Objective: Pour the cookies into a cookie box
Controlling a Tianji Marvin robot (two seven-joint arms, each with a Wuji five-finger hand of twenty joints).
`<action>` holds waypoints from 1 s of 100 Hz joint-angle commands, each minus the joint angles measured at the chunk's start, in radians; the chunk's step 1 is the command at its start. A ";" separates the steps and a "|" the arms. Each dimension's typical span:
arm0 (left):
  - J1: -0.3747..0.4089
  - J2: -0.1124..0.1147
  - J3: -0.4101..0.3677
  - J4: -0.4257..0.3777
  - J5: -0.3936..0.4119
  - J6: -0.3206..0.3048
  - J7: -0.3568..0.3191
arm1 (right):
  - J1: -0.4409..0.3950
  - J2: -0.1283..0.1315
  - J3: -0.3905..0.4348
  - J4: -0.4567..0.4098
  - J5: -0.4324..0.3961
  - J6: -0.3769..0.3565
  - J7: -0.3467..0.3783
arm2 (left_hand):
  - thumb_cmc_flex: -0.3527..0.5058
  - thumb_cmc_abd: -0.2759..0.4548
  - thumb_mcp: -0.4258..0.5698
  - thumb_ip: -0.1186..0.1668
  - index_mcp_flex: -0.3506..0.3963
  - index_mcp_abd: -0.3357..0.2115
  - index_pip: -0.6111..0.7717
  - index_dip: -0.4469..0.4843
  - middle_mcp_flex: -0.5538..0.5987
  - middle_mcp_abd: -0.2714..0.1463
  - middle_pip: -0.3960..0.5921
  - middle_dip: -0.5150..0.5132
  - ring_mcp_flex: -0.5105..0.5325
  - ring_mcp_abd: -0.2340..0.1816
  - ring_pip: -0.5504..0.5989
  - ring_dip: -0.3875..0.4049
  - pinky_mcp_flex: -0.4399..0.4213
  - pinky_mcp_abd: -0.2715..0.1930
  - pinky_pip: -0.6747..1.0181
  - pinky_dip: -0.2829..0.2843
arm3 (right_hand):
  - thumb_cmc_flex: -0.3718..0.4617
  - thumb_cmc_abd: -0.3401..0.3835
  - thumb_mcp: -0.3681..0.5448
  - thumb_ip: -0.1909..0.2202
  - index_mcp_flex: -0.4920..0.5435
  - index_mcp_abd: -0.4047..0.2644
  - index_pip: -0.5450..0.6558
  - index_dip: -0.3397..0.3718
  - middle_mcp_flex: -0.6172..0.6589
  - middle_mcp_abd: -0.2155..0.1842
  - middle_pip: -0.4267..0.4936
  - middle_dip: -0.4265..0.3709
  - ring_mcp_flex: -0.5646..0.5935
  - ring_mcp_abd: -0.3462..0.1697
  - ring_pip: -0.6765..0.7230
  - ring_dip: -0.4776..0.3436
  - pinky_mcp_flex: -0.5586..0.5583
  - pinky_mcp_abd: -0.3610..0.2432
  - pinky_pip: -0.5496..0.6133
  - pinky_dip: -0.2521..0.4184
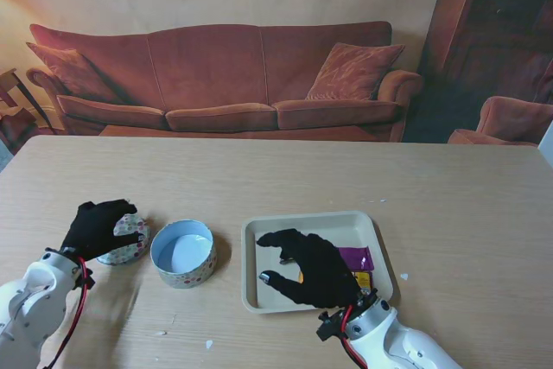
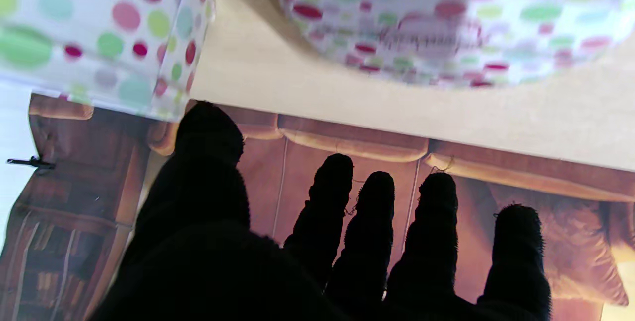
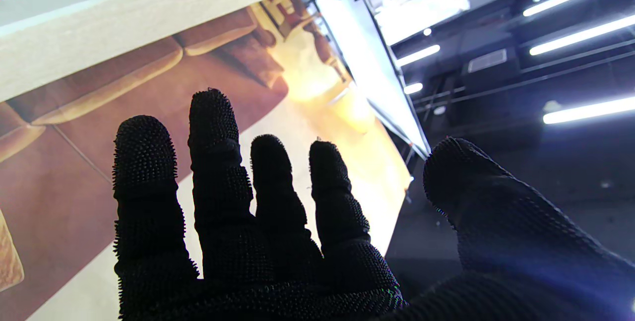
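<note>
Both hands wear black gloves, and neither grips anything. On the robot's left, the left hand [image 1: 101,227] hangs over the dotted lid [image 1: 123,240] with its fingers spread, covering the lid's far-left part; whether the fingertips touch it cannot be told from the stand view, and in the left wrist view the 5 fingers [image 2: 325,202] stand apart with nothing between them. Just to the right of the lid sits the round cookie box [image 1: 183,253], uncovered, with a pale blue inside and a dotted wall, close beside the lid. Right of the box lies a cream tray [image 1: 256,239] on the wooden table [image 1: 276,179]. Over the tray's middle hovers the right hand [image 1: 313,267], fingers apart and curved downward, holding nothing. It hides much of the tray floor; past it only a purple packet [image 1: 355,257], a scrap of yellow packet [image 1: 363,280] and a bit of a dark one peek out, and how many packets lie underneath cannot be made out. In the right wrist view only a tray corner shows, cut off at the edge.
</note>
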 commanded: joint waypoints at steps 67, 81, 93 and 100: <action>0.369 -0.031 -0.180 -0.588 -0.129 -0.121 -0.177 | -0.100 -0.001 0.274 -0.158 -0.140 0.315 0.052 | 0.013 0.018 -0.085 0.005 0.024 0.023 -0.162 -0.066 0.018 0.028 -0.070 -0.037 0.049 0.023 -0.041 -0.007 0.034 0.059 0.015 0.007 | -0.045 0.063 -0.203 0.029 0.257 -0.083 0.010 0.205 0.140 -0.023 -0.034 0.041 0.000 -0.007 0.020 0.019 0.001 -0.025 0.053 0.036; 0.410 -0.032 -0.155 -0.651 -0.116 -0.157 -0.167 | -0.056 -0.012 0.285 -0.067 -0.107 0.335 0.000 | 0.007 0.024 -0.094 0.004 0.020 0.021 -0.174 -0.064 0.018 0.026 -0.072 -0.037 0.055 0.021 -0.043 -0.009 0.043 0.060 0.017 0.004 | -0.032 0.016 -0.172 0.032 0.277 -0.087 0.047 0.231 0.162 -0.028 0.017 0.063 0.026 -0.011 0.085 0.029 0.030 -0.057 0.125 0.034; 0.436 -0.030 -0.143 -0.701 -0.127 -0.177 -0.194 | -0.035 -0.014 0.298 -0.012 -0.087 0.353 0.003 | 0.004 0.039 -0.098 0.004 0.010 0.018 -0.187 -0.065 0.008 0.020 -0.078 -0.038 0.048 0.012 -0.047 -0.011 0.041 0.051 0.020 0.004 | -0.025 -0.004 -0.157 0.033 0.255 -0.084 0.047 0.225 0.149 -0.031 0.038 0.068 0.021 -0.018 0.104 0.026 0.033 -0.070 0.145 0.025; 0.453 -0.034 -0.132 -0.723 -0.132 -0.182 -0.181 | -0.029 -0.012 0.308 0.009 -0.080 0.370 0.028 | 0.009 0.030 -0.102 0.005 0.022 0.023 -0.185 -0.062 0.018 0.026 -0.073 -0.036 0.056 0.020 -0.044 -0.010 0.045 0.060 0.023 0.005 | -0.016 -0.018 -0.149 0.033 0.232 -0.079 0.041 0.220 0.132 -0.031 0.041 0.068 0.008 -0.022 0.103 0.023 0.025 -0.075 0.145 0.022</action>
